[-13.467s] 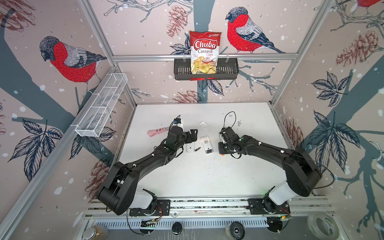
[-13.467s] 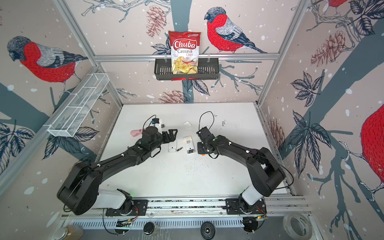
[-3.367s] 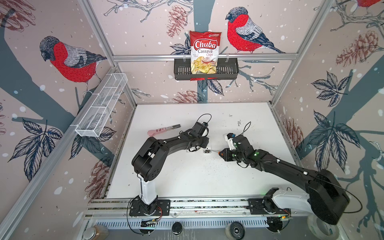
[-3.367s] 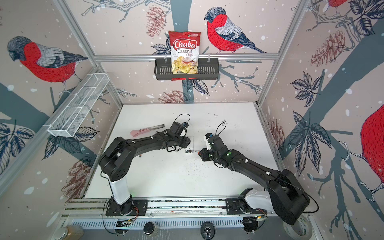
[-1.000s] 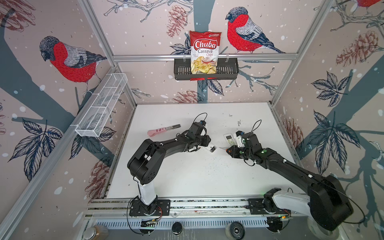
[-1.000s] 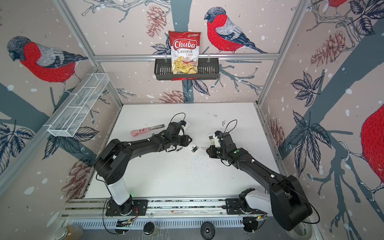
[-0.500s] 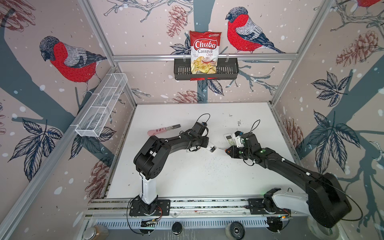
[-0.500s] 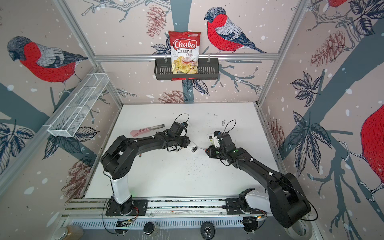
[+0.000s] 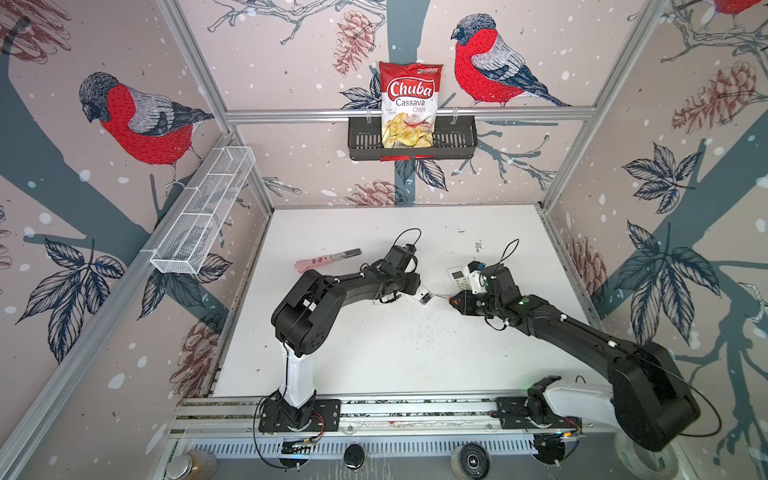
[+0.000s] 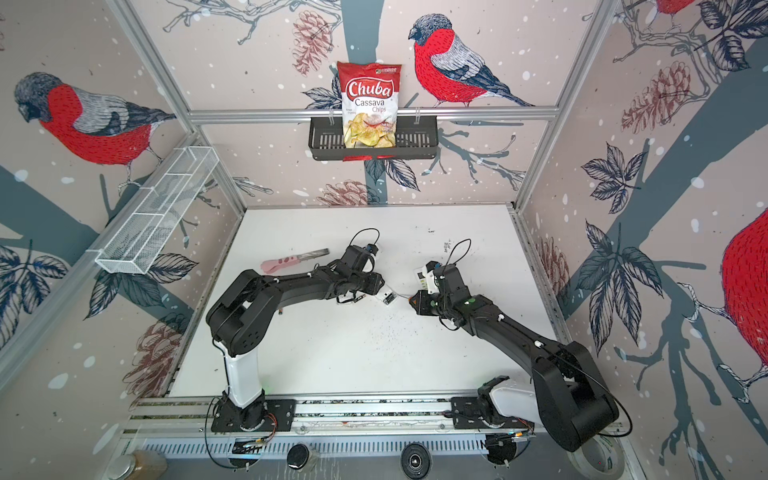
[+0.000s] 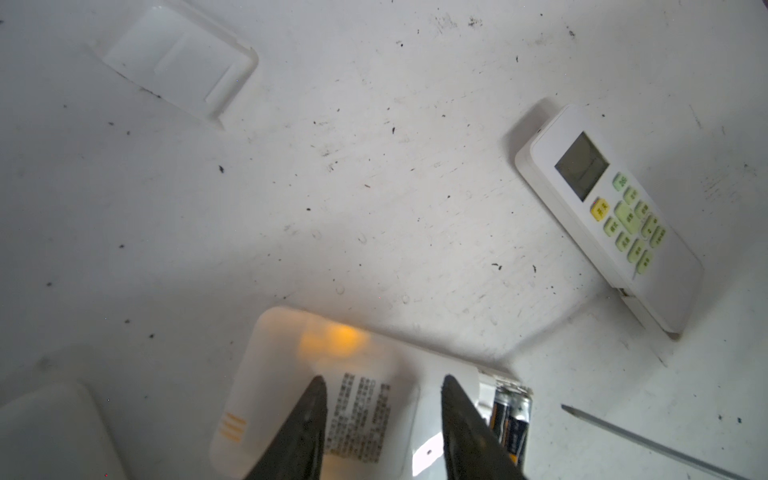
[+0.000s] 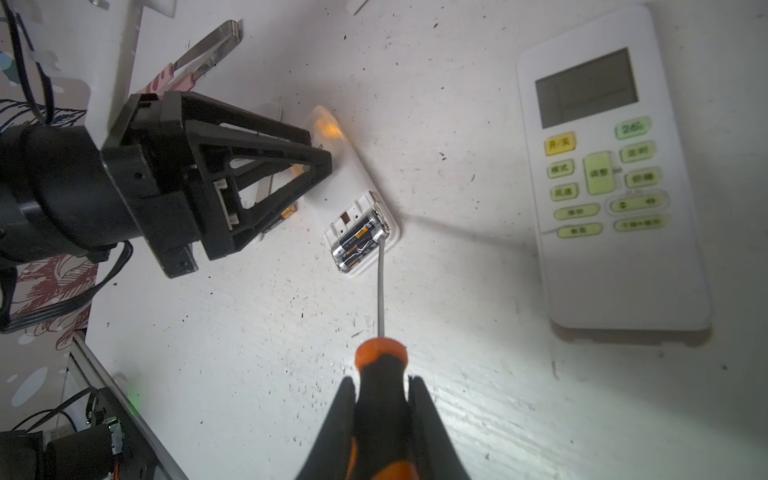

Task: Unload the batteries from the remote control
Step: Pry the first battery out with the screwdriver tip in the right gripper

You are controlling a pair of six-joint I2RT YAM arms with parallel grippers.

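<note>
Levering is the step in hand, we judge: our right gripper (image 12: pixel 381 388) is clamped tight on the screwdriver (image 12: pixel 380 359), its tip at the end of the two batteries (image 12: pixel 358 242) lying exposed at one end of the face-down remote (image 12: pixel 353 174). Our left gripper (image 11: pixel 382 380), jaws partly apart and empty, sits over that remote's back. We should press down there while prying gently, lest a cell spring away.

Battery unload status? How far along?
Done: cover off, lying loose; two batteries exposed. In hand: right hand holds the screwdriver, tip at them; left hand open over the remote. Left: both batteries to come out; second remote lies face up, back hidden.
</note>
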